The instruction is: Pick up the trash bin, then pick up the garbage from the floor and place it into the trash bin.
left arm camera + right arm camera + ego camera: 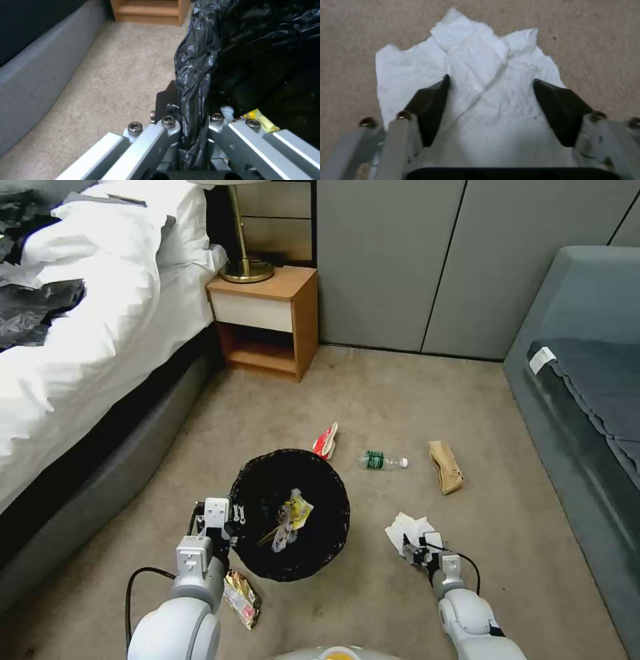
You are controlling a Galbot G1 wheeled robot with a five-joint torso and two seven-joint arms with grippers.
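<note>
Left gripper (235,513) is clamped on the near-left rim of the trash bin (291,513); in our left wrist view the fingers (165,100) pinch the black bag (195,75) folded over that rim. We see the bin on the carpet (400,393) between both arms, with a yellow wrapper (298,511) lying inside. Right gripper (412,549) sits low over the crumpled white tissue (407,528), jaws spread wide; in the right wrist view 2 dark fingertips (431,105) straddle the tissue (476,82), which lies flat on the carpet. We note more litter: a gold wrapper (241,598) beside the left arm, a red wrapper (326,441) just past the bin, a green-label bottle (381,461) and a brown paper bag (445,467) farther right. Bed (80,340) at left, nightstand (267,323) beyond.
</note>
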